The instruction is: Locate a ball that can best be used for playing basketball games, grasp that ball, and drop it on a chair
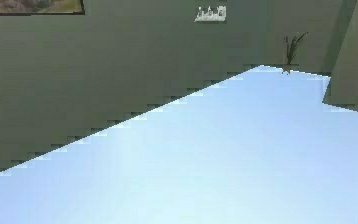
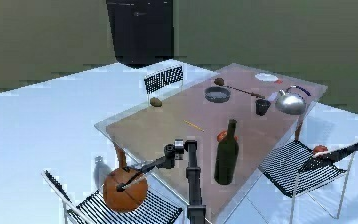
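Arm side view shows basketball (image 2: 124, 191) near end effector (image 2: 137, 178); forward, floor (image 1: 217, 150).

Dark bottle (image 2: 226, 152), kettle (image 2: 291, 100) and bowl (image 2: 217, 95) on the table (image 2: 157, 125)

The forward camera is looking ahead and somewhat down from the robot, over open floor (image 1: 217, 150) toward a green wall (image 1: 117, 70) and a plant (image 1: 292, 52) in the far corner, all well away. The side camera is sitting on the body and facing out along the arm (image 2: 194, 190), looking down on the table (image 2: 147, 125) and a chair (image 2: 152, 208) close by, with a dark cabinet (image 2: 140, 30) beyond. Both are taking in the same pale floor and green walls.
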Tool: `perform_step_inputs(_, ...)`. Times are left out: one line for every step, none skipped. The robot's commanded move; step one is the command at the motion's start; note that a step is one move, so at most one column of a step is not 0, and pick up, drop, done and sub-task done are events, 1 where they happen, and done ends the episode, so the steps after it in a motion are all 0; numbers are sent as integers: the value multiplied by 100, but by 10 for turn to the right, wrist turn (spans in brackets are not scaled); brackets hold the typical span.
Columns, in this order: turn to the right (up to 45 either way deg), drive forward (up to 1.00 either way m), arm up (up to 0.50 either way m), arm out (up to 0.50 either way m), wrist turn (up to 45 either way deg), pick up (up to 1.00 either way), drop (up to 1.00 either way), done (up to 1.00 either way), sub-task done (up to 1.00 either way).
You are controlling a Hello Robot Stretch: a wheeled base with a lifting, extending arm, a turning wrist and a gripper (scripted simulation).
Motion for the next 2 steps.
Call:
perform_step_inputs(0, 0, 10, 0, 0, 0, 0, 0, 0)
perform_step_inputs(0, 0, 0, -8, 0, 0, 0, 0, 0)
